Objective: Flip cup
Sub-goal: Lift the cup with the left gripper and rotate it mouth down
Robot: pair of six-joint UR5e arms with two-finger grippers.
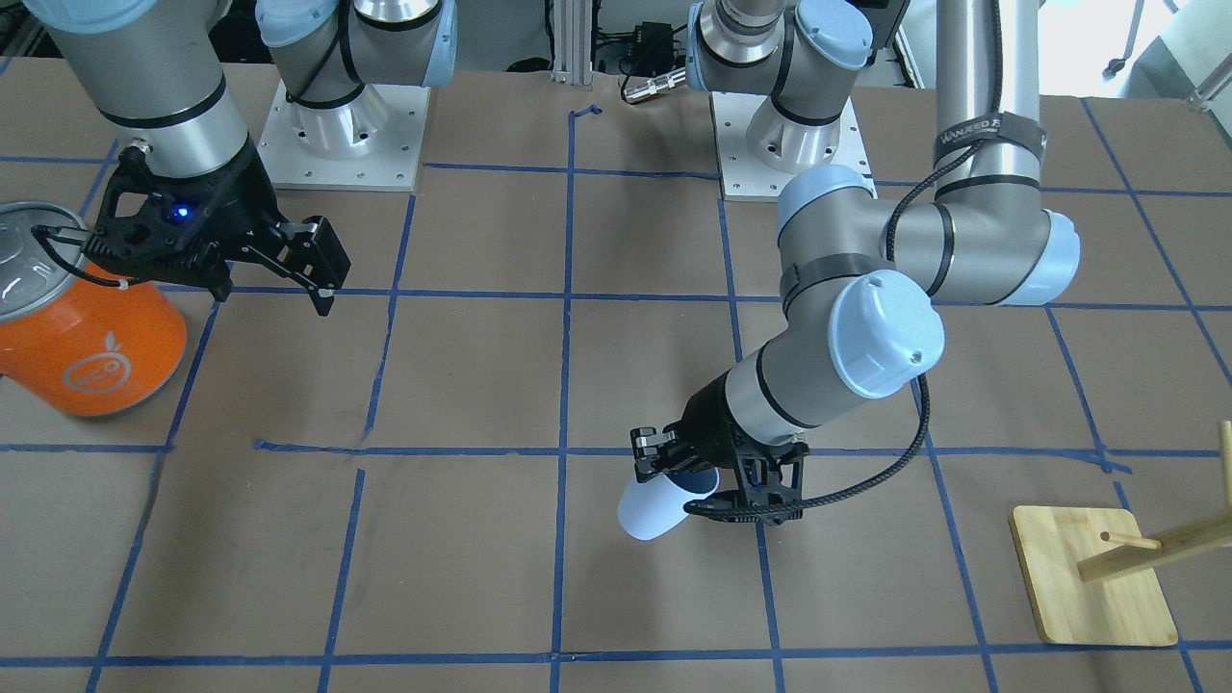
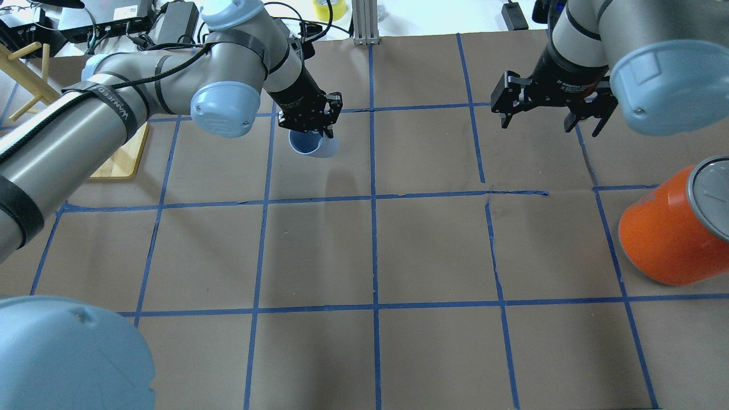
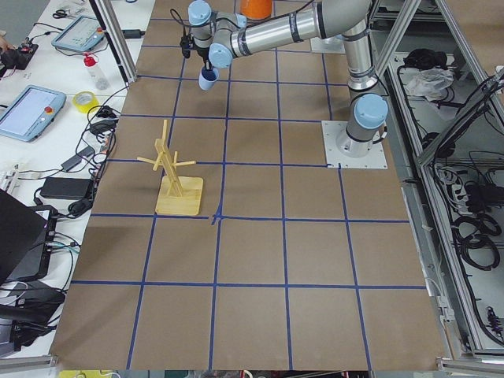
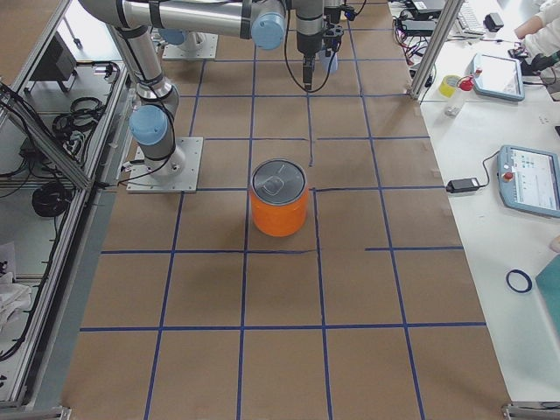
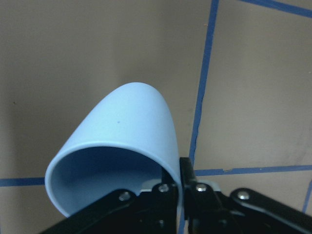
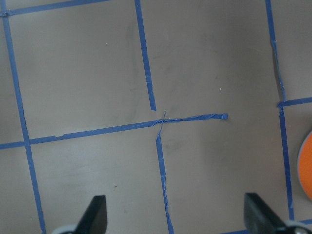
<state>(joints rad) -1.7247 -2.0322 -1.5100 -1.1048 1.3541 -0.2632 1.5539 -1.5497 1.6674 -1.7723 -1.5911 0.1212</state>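
Observation:
The cup [image 1: 651,510] is small, pale bluish-white and tapered. My left gripper [image 1: 674,474] is shut on its rim and holds it tilted above the table. In the overhead view the cup [image 2: 313,145] hangs under my left gripper [image 2: 312,126] with its open mouth facing the camera. The left wrist view shows the cup [image 5: 129,141] pinched at the rim, one finger inside and one outside. It also shows small in the exterior left view [image 3: 207,79]. My right gripper [image 2: 552,117] is open and empty, hovering above the table far from the cup; it shows in the front view [image 1: 279,274] too.
A large orange can with a silver lid [image 2: 678,230] stands at the table's right side, also seen in the front view [image 1: 82,322] and the exterior right view [image 4: 279,199]. A wooden mug tree on a board [image 1: 1092,573] stands on the left side. Blue tape lines [image 2: 374,196] grid the brown table.

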